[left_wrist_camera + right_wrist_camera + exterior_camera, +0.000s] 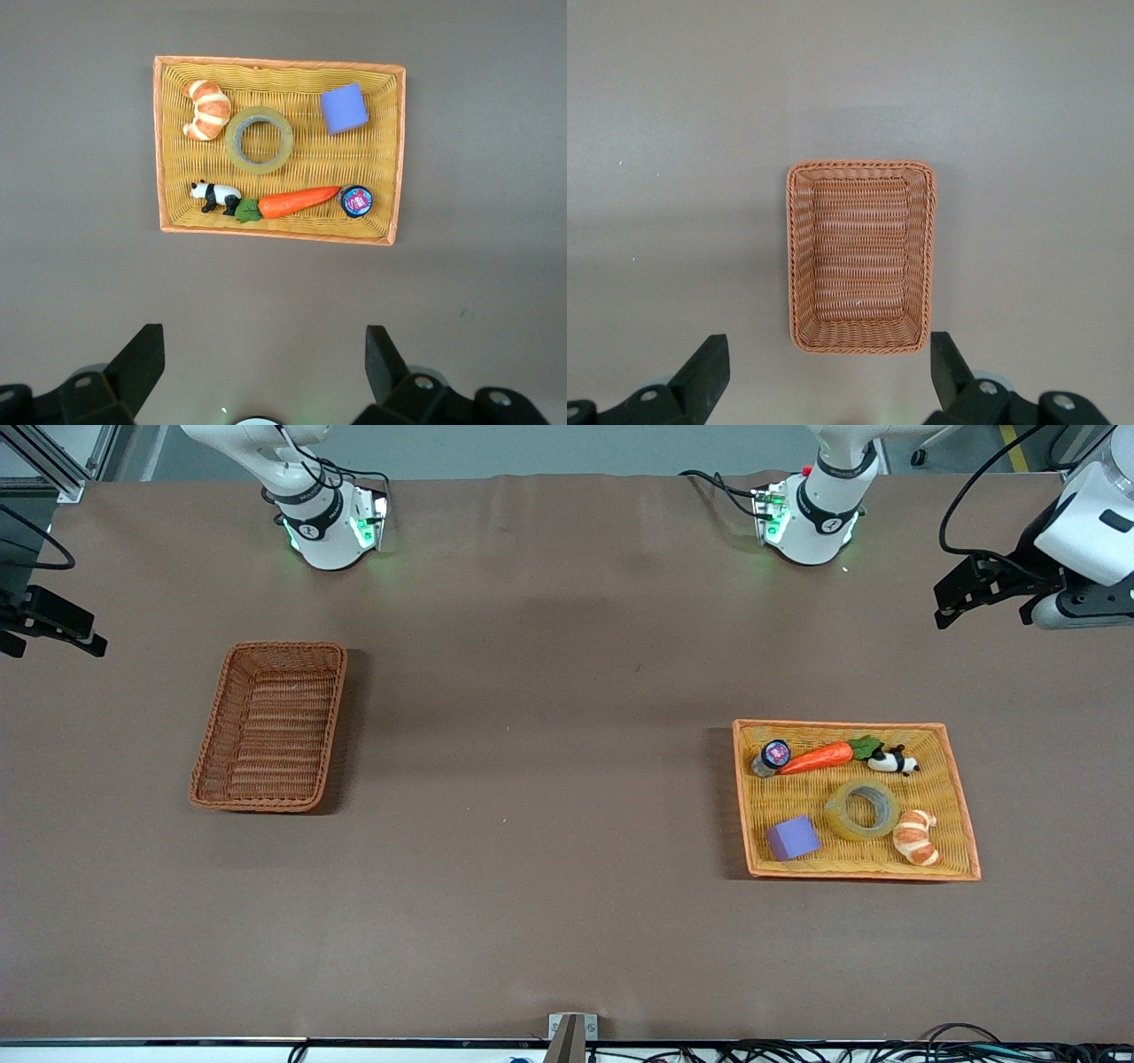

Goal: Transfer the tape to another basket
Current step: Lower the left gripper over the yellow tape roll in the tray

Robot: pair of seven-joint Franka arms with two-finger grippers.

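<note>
front view: nearest the camera, the croissant [916,837] and purple cube [792,838] lie in the yellow-orange basket [967,815] toward the left arm's end of the table. the tape [862,810] lies flat between them, at 10 o'clock from the croissant. carrot [817,757], panda [892,761] and a small jar [772,756] lie farther back. the reddish-brown basket [269,726] sits toward the right arm's end. left gripper [961,593] hangs in the air at the frame edge; right gripper [49,627] is cut off.

left wrist view: fingers [137,363] spread wide, holding nothing; the tape touches nothing but wicker.

right wrist view: fingers [704,367] wide, holding nothing, over the basket, ribbed bottom bare.
</note>
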